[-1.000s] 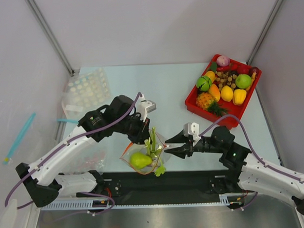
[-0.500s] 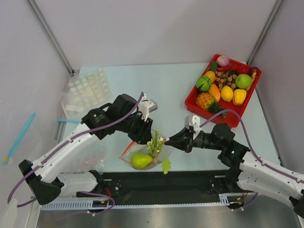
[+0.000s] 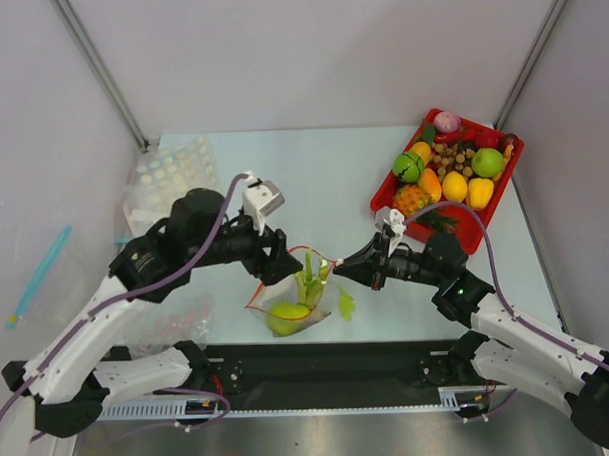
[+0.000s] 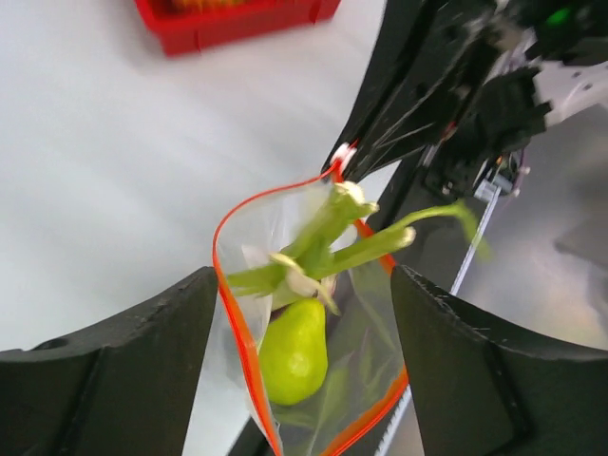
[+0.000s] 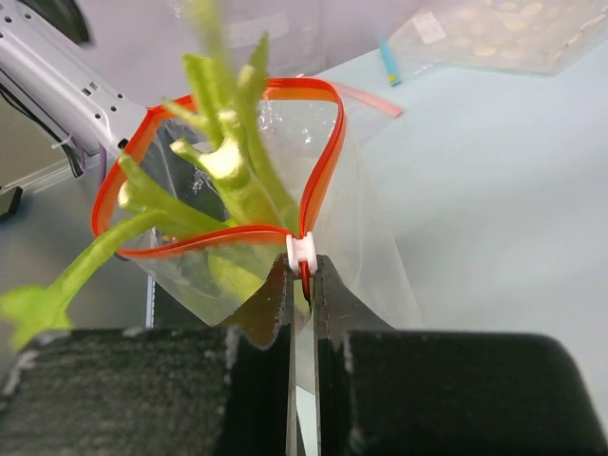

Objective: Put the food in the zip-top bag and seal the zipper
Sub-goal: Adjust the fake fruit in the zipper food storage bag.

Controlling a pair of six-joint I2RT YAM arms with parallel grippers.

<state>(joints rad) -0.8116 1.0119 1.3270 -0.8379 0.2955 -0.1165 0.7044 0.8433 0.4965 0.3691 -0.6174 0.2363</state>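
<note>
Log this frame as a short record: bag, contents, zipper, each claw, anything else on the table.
bag: clear bag, mouth facing up
contents: pear at the bottom; celery with leaves poking out of the mouth
zipper: red-orange zipper, gaping open
left claw: left claw open, holding nothing, next to the bag
right claw: right claw shut on the zipper at one end of the mouth
other: red tray of toy produce, far right

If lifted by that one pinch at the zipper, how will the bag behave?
Probably floppy: the bag creases and bulges below the pinch of the right gripper. It would likely sag under the pear. The celery sticks out of the mouth and may tip out.
</note>
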